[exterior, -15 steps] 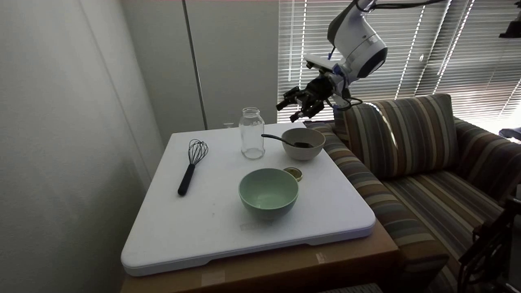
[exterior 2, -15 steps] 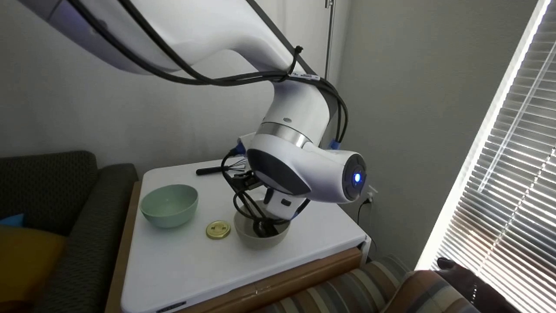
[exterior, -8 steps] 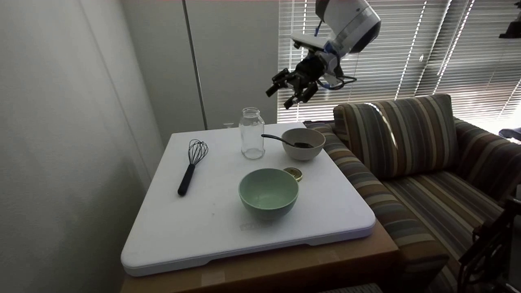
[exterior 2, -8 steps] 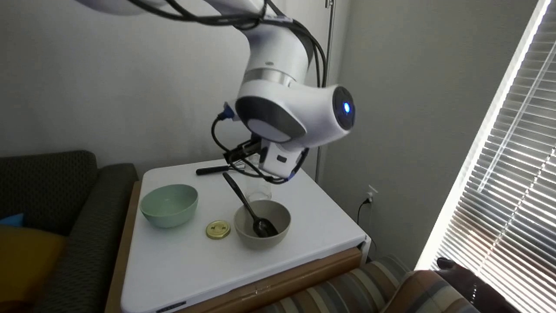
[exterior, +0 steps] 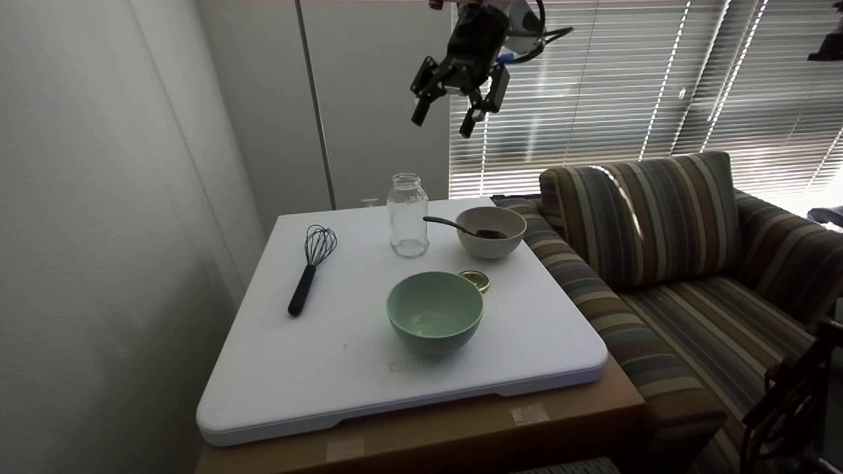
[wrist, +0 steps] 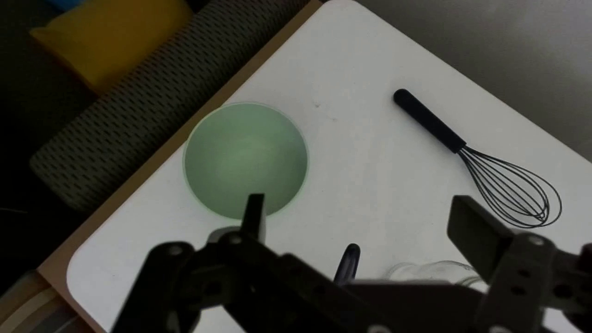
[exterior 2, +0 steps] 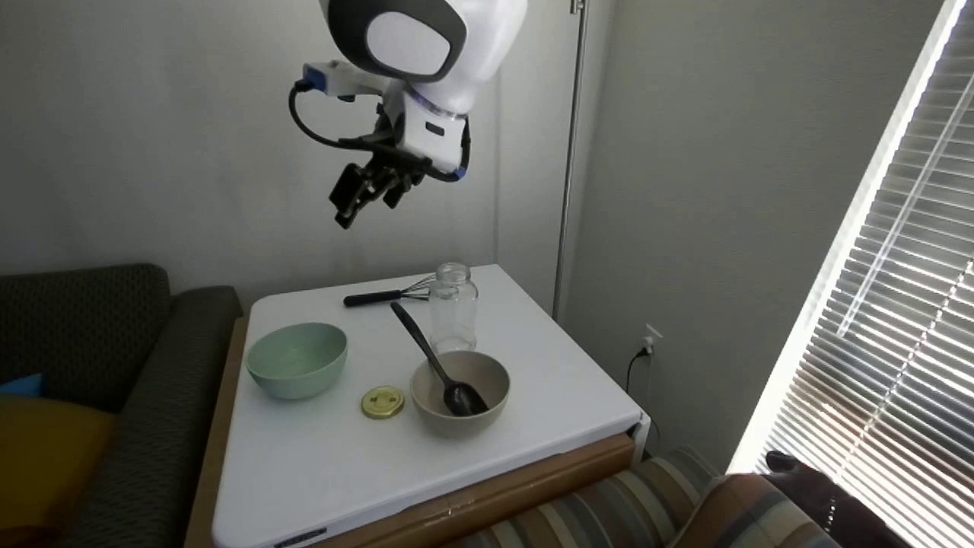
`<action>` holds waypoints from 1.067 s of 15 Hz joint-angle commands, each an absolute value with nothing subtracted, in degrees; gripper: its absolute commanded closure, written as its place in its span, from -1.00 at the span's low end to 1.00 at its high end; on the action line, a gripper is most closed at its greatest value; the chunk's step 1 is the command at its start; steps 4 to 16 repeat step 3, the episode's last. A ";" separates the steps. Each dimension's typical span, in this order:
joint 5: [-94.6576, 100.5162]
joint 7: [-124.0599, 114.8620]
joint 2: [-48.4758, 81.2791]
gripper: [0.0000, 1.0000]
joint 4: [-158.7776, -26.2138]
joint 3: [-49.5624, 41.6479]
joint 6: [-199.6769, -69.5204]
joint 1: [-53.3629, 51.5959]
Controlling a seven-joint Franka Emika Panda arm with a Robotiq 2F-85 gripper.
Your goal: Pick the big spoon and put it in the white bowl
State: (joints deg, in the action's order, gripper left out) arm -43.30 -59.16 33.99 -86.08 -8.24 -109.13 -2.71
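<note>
One spoon [exterior 2: 463, 397]: in the white bowl [exterior 2: 455, 426], handle (slim, black) past the rim.
Gripper [exterior: 442, 127]: jaws well apart, grasping nothing, above the table [exterior: 296, 382].

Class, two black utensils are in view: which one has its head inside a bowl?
The big spoon: its oval head sits inside the white bowl, its handle jutting past the rim. The other, the wire-headed whisk, lies on the white table.

There's a black spoon [exterior 2: 463, 398], beige bowl [exterior 2: 456, 426] and striped couch [exterior: 711, 322].
</note>
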 commanded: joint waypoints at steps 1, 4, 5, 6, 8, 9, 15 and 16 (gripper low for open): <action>-41.64 -59.93 33.48 -1.00 -86.22 -5.91 -109.55 -1.09; -41.56 -59.91 33.43 -1.00 -86.62 -6.06 -109.55 -0.93; -41.56 -59.91 33.43 -1.00 -86.62 -6.06 -109.55 -0.93; -41.56 -59.91 33.43 -1.00 -86.62 -6.06 -109.55 -0.93; -41.56 -59.91 33.43 -1.00 -86.62 -6.06 -109.55 -0.93; -41.56 -59.91 33.43 -1.00 -86.62 -6.06 -109.55 -0.93; -41.56 -59.91 33.43 -1.00 -86.62 -6.06 -109.55 -0.93; -41.56 -59.91 33.43 -1.00 -86.62 -6.06 -109.55 -0.93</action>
